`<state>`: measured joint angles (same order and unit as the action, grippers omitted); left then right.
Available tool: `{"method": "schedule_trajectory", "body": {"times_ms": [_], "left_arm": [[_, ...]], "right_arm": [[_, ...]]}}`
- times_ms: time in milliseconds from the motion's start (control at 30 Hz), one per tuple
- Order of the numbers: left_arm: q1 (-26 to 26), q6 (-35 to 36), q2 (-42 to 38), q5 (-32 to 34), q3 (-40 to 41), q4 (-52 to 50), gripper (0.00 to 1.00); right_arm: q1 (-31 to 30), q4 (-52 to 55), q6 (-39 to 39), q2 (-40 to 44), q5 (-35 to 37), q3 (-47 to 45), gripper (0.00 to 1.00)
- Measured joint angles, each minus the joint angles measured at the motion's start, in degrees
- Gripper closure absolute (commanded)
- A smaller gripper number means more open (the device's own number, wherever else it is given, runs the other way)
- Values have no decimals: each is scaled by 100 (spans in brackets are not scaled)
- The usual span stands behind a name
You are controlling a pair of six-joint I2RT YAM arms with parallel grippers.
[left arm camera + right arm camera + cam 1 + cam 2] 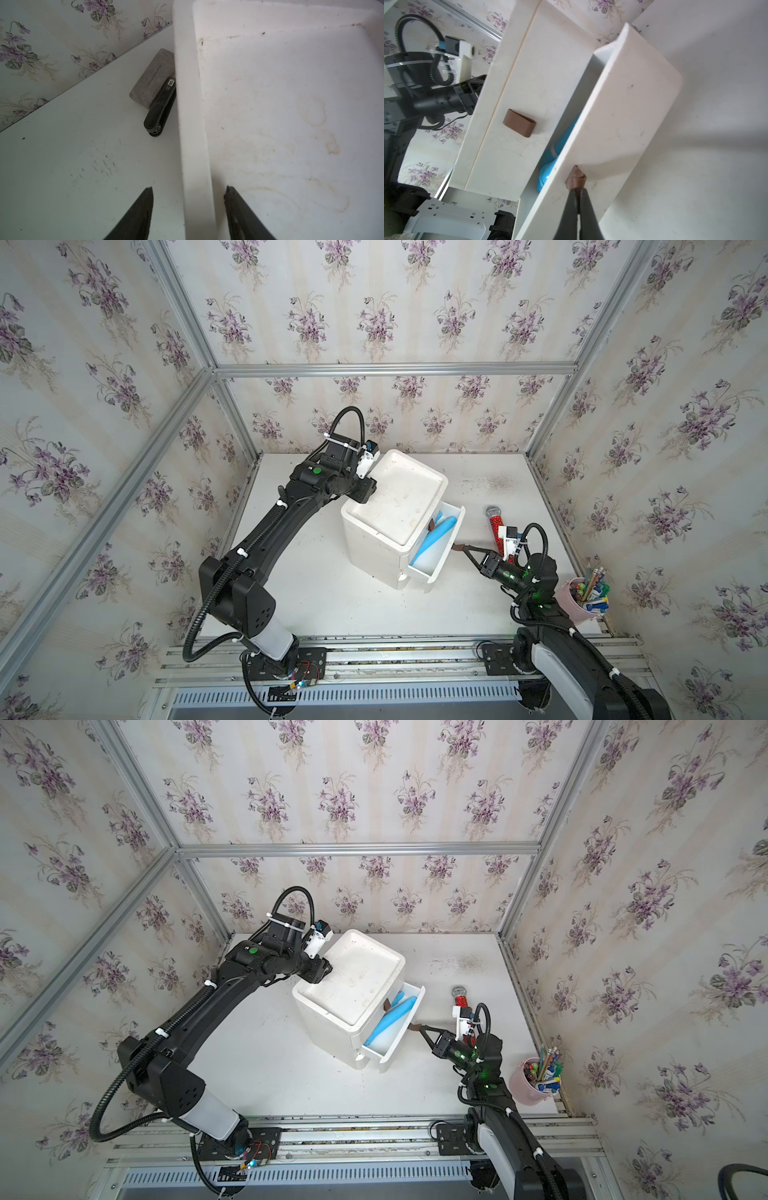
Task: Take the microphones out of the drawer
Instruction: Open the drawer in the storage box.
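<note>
Walls with violet flower paper close around a white tabletop, and in both top views a white plastic cabinet of small drawers stands in its middle. One drawer is out, and the blue plastic microphone lies inside along it, not yet lifted. A red glitter microphone lies on the tabletop near the right arm. The left tool sits at the cabinet's top edge, I think so that the cabinet does not slide. In the left wrist view its jaws stand apart, one on each side of the raised rim; whether they press it I cannot tell. In the right wrist view the right tool is closed together on the brown loop handle of the drawer front. This grip holds the drawer open, so the blue microphone can be reached from above.
</note>
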<state>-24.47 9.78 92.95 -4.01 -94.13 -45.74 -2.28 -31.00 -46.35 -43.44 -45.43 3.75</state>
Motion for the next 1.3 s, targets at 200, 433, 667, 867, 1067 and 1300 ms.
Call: {"method": "schedule_trajectory", "body": {"times_ms": [200,433,667,867,1067,1300], "left_arm": [[0,0,-28,28,11,-46,43],[2,-2,-59,28,28,-94,43],[9,-2,-61,28,35,-96,43],[11,-2,-74,28,44,-87,43],[11,-2,-79,26,48,-85,43],[11,-2,-127,26,76,-127,43]], "right_arm": [[74,938,439,63,293,245,100],[83,1902,929,306,944,601,100],[116,2802,1342,404,1631,940,89],[116,3174,1547,262,1641,1357,0],[59,3644,1985,-96,1655,2205,0],[-614,4374,2599,-846,2057,3314,0]]}}
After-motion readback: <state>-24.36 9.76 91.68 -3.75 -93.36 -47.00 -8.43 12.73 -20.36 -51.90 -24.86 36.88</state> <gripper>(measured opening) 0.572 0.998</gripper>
